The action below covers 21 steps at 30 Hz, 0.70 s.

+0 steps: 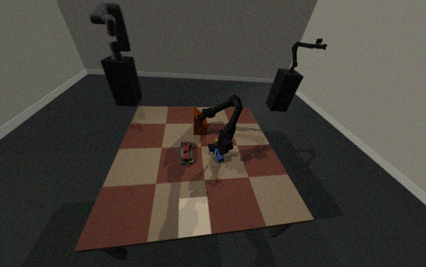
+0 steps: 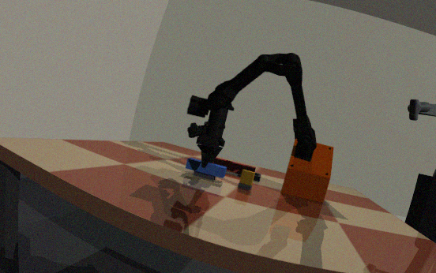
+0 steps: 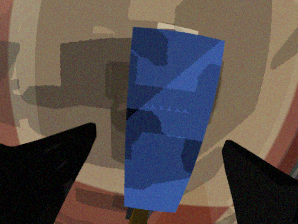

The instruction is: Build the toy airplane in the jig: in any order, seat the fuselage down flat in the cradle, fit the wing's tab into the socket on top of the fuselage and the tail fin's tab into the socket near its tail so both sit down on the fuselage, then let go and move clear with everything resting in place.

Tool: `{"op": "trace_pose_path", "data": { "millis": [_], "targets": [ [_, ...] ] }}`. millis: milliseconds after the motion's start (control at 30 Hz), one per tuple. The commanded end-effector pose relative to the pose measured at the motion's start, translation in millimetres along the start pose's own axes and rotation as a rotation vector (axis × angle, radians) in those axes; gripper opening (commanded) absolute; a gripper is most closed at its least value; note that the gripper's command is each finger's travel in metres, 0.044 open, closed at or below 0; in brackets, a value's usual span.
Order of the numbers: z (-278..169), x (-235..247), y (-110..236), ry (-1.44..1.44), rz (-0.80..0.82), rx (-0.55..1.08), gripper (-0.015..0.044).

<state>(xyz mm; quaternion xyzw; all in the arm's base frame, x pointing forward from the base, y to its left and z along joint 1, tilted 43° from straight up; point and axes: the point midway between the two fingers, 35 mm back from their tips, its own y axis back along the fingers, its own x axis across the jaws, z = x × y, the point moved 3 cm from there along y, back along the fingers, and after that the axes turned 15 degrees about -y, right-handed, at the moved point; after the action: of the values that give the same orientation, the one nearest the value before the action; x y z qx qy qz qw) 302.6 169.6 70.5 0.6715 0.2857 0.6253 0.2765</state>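
The red fuselage lies lengthwise in the grey cradle, with its top sockets uncovered. The blue wing stands apart from it, raised a little on a small support. The yellow tail fin stands on a small dark base near one end of the wing; a dull yellow bit shows at the wrist view's bottom edge. My gripper is open and low at the wing, one finger on each side with a gap to both. Nothing is held.
The orange box carries the arm's base at the back of the checkered table top. The fuselage and cradle are beside the wing. Two other arms on dark pedestals stand beyond the table.
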Motion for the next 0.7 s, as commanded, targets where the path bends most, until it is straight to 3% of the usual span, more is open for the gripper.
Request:
{"op": "trace_pose_path", "data": {
  "millis": [0, 200, 533, 667],
  "targets": [
    [-0.6, -1.2, -7.7, -0.006, -0.003, 0.000, 0.0440],
    [-1.1, -1.1, -15.0, -0.006, -0.002, 0.000, 0.0440],
    [-1.1, -1.1, -15.0, -0.006, -0.002, 0.000, 0.0177],
    [-1.1, -1.1, -15.0, -0.006, -0.002, 0.000, 0.0151]
  ]
}}
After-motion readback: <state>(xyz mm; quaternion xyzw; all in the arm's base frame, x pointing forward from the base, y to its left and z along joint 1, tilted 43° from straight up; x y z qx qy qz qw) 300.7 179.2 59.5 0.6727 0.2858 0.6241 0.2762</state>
